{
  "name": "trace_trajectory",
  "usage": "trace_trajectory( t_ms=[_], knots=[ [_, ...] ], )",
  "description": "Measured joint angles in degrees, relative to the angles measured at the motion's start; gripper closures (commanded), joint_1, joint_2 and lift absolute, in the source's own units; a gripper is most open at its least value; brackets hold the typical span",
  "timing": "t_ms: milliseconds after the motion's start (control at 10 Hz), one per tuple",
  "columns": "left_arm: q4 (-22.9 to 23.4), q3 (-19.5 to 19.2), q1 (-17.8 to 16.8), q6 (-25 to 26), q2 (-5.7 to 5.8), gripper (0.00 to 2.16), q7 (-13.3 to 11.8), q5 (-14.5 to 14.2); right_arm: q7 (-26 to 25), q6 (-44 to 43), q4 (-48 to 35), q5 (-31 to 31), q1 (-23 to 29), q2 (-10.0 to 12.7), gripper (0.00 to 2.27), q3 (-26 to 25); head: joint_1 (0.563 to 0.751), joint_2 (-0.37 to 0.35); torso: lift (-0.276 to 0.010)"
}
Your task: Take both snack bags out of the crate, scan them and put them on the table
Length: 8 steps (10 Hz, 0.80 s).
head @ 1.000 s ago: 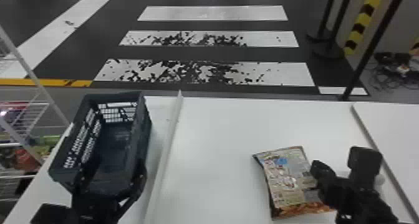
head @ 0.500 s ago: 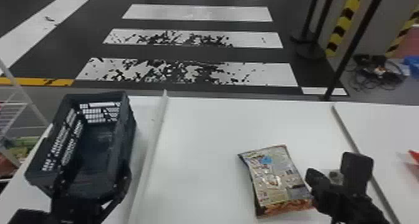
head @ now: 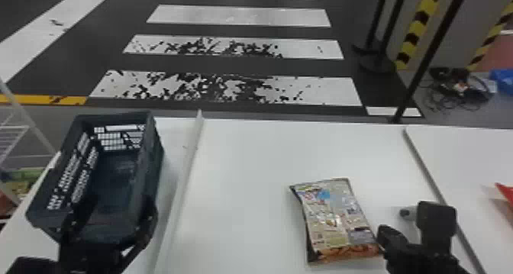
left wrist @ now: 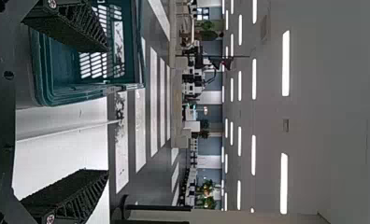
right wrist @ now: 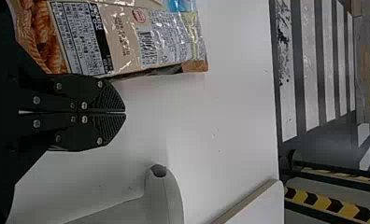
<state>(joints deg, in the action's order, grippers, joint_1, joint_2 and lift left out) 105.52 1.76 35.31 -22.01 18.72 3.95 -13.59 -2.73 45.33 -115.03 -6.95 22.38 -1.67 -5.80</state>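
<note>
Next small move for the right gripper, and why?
I'd open the right gripper and ease it over to the grey device, probably the scanner. Its fingers are shut with nothing between them, the device lies close by, and the snack bag on the table has its barcode facing up. Whether it's been scanned, I can't tell.

I find the head camera facing forward and down from above the table (head: 248, 158), framing the crate (head: 154, 170) lower left and the snack bag (head: 332, 220) right of centre, low. My left wrist camera, turned sideways, looks out nearly level from close beside the crate across the room; my right, also sideways, looks forward and down, close over the table near the snack bag. I note the crosswalk (head: 236, 15) common to all three views.
</note>
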Motion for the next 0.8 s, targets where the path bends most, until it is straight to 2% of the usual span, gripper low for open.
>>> trace_trajectory(
  t_ms=[800],
  knots=[
    [-0.29,0.00,0.05,0.04,-0.17,0.07,0.00,-0.21,0.06,5.11,-3.63,0.25,1.70,0.09,2.25,1.46,0.695,0.033,-0.092]
  ],
)
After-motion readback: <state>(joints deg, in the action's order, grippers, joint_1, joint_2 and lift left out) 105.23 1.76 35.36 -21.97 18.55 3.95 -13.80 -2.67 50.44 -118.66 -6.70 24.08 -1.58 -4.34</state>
